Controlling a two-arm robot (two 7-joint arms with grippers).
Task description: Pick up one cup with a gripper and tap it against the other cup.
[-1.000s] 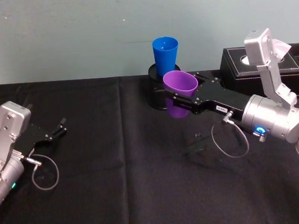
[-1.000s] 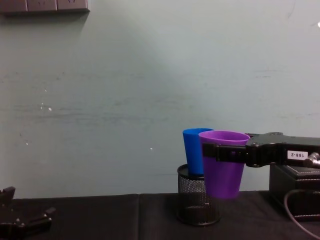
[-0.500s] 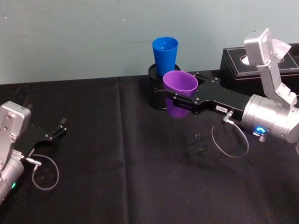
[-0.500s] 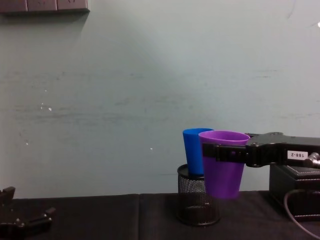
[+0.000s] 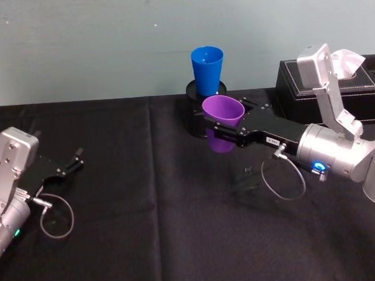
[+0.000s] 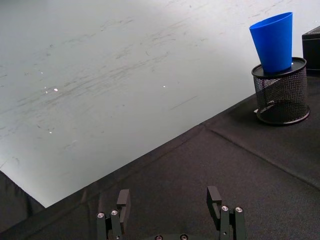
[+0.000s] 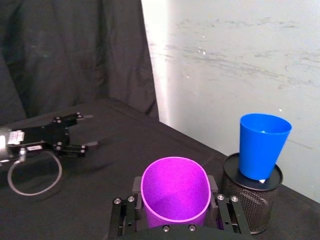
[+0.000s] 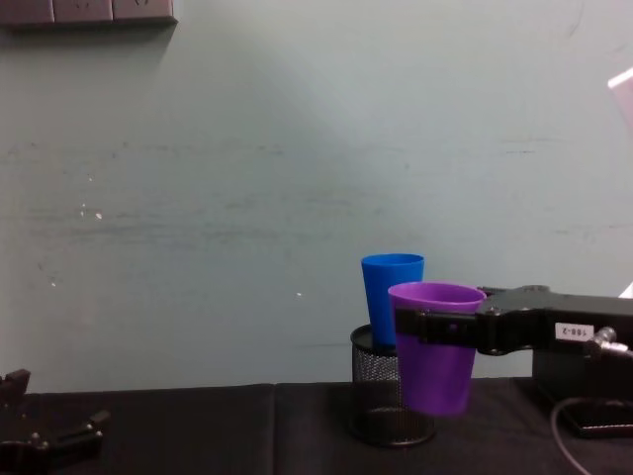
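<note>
Base of blue cup (image 8: pixel 392 292) resting on top of mesh holder (image 8: pixel 374 401), purple cup (image 8: pixel 435 361) overlapping both, contact possibly there but unclear, right gripper (image 8: pixel 406 328) wrist cut by chest view's edge.

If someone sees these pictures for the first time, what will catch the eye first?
The purple cup stands out first, gripped upright in the right pincer above the black table, right of the middle and toward the back. Just behind it, the blue cup sits on a black mesh holder by the wall, and the two cups are apart. The left pincer rests open at the table's left side.
</note>
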